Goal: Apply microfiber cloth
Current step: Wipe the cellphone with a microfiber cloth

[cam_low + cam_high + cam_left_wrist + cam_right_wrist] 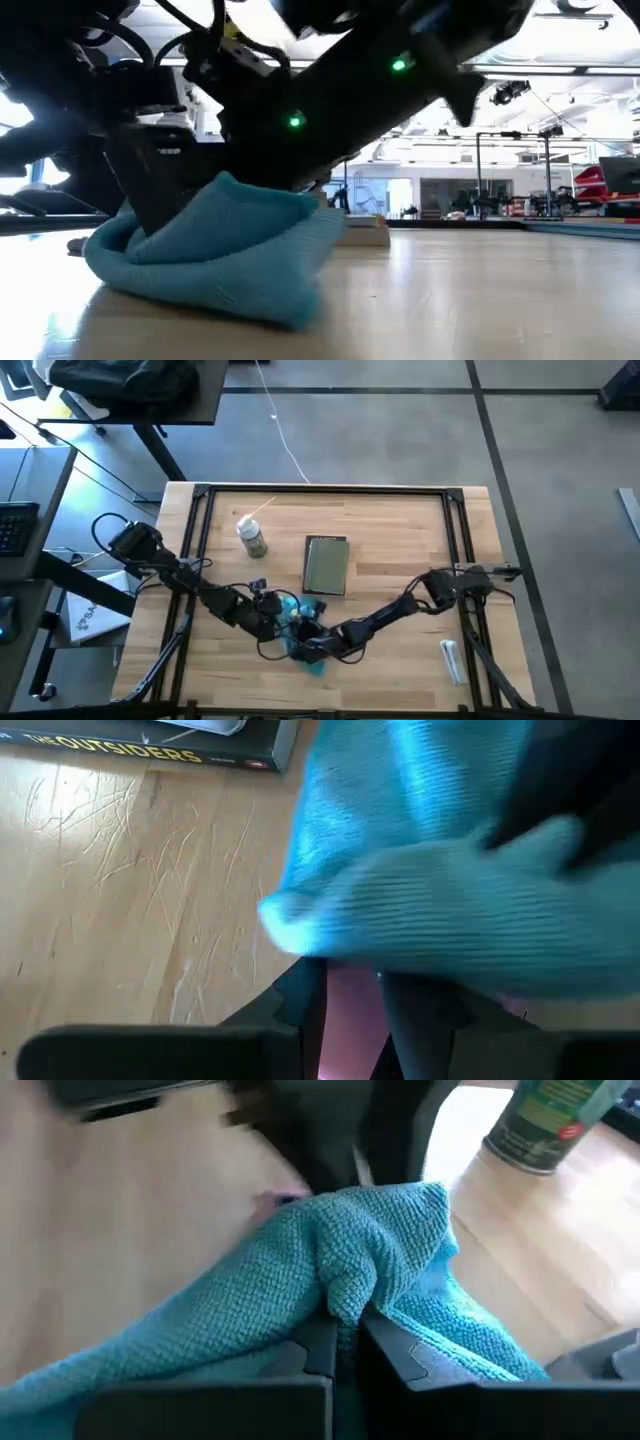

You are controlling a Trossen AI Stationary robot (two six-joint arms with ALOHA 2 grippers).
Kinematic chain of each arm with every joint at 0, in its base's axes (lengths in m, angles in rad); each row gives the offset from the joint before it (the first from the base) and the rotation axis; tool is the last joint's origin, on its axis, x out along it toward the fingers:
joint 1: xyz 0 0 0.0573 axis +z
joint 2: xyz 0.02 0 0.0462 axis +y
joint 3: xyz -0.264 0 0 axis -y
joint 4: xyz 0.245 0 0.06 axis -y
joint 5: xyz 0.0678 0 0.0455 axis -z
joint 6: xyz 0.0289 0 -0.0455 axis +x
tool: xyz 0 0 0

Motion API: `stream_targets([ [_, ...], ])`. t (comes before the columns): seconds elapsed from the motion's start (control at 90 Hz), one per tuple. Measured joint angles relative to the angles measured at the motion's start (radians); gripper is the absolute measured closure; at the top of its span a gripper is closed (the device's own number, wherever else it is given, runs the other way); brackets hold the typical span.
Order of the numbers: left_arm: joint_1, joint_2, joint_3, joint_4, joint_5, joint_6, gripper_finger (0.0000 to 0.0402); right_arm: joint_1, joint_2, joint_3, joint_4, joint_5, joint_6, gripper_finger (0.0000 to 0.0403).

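Both arms meet low over the near middle of the table (400, 520). The microfiber cloth (215, 250) lies bunched in a soft heap on the wood, partly under the two grippers.

Right gripper (345, 1335): fingers clenched on a raised fold of the cloth; in the right wrist view the fold stands up between the two dark fingers (395, 1350) and the rest of the fabric drapes away to either side. So the cloth is already taken up by this arm.

Left gripper (268, 608): just beside the right one, its tip at the cloth's edge. In the left wrist view the cloth hangs across the front of the fingers (300, 1010) and something pink shows between them, beneath the fabric. I judge this to be the pink phone (352, 1005), but cannot tell whether the left fingers are grasping it or merely straddling it.

Ahead of the fingers, apart from the cloth: the grey-green book (326, 565), flat on the table, and the spray bottle (251, 537) beyond the left gripper. A small white object (451, 660) lies well off to the right arm's side.

Progress, as judged:
- Done: cloth grasped by the right gripper and brought onto, or right against, the pink item.
- Not shown: any clear wiping contact; the cloth is crumpled, not spread flat over a surface.
- Left: press the cloth down and rub it across the surface to be cleaned. Early to middle stage, I would say.
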Motion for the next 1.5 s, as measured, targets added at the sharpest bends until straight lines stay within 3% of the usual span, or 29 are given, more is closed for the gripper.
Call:
stream_targets([
  [0.2,0.000,0.001,0.000,-0.003,-0.001,0.001,0.0324,0.069,-0.024,-0.001,-0.120,-0.019,0.093,0.0403],
  [0.522,-0.001,0.001,0.000,-0.001,0.000,0.003,0.0324,0.104,-0.132,-0.004,-0.644,0.088,0.367,0.0403],
  [0.656,-0.002,0.001,0.000,-0.001,0.001,0.000,0.0324,0.114,-0.158,-0.004,-0.780,0.137,0.477,0.0403],
  [0.744,-0.002,0.001,0.000,0.004,0.000,0.001,0.0324,0.115,-0.158,-0.004,-0.737,0.179,0.493,0.0403],
  [0.867,-0.002,0.001,0.000,0.009,0.000,0.008,0.0324,0.100,-0.140,-0.004,-0.551,0.183,0.405,0.0403],
  [1.089,-0.002,0.001,0.000,0.012,0.000,0.001,0.0324,0.029,-0.036,-0.002,-0.146,0.098,0.228,0.0403],
  [1.189,-0.002,0.001,0.000,0.015,-0.002,0.000,0.0324,0.006,-0.011,-0.002,-0.051,0.116,0.203,0.0403],
  [1.311,-0.002,0.001,0.000,0.017,-0.002,0.000,0.0324,-0.019,-0.008,-0.002,-0.038,0.144,0.202,0.0403],
  [1.5,-0.002,0.001,0.000,0.017,-0.002,0.000,0.0324,-0.010,-0.016,0.000,-0.208,0.181,0.335,0.0403],
])
